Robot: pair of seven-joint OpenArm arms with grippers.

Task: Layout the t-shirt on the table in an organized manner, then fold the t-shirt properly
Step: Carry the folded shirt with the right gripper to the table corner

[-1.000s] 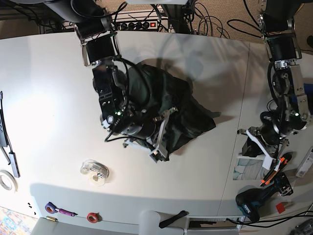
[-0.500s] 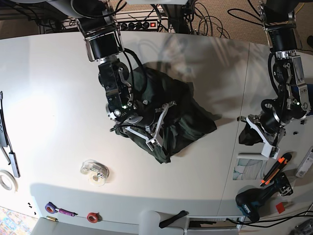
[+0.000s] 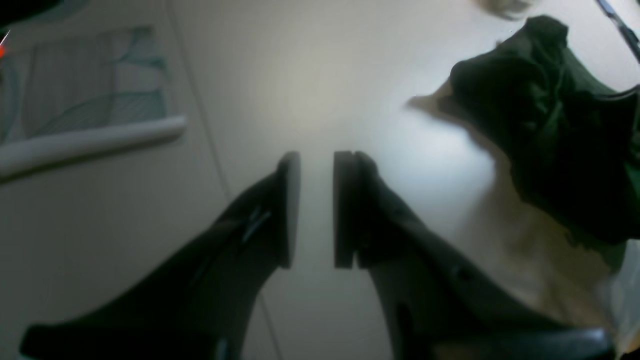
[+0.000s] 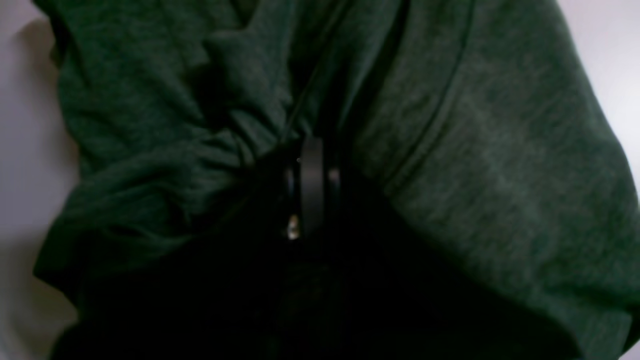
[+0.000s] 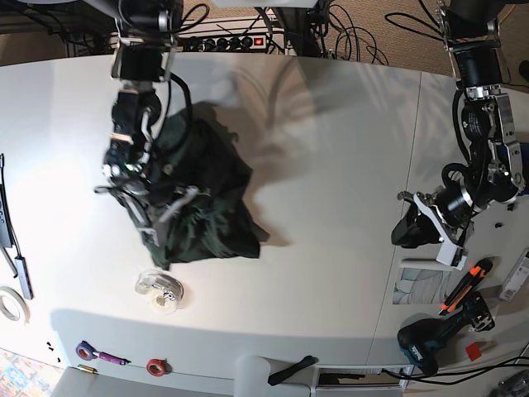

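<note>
Your right gripper (image 4: 312, 187) is clenched on the shirt (image 5: 198, 198), a bunched dark green heap draped around it at about 9 o'clock on the table (image 5: 331, 165). Fabric folds hide most of its fingers in the wrist view. Your left gripper (image 3: 316, 210) sits at about 3 o'clock, well apart from the shirt, its jaws slightly parted with nothing between them, hovering over bare white tabletop near the seam.
</note>
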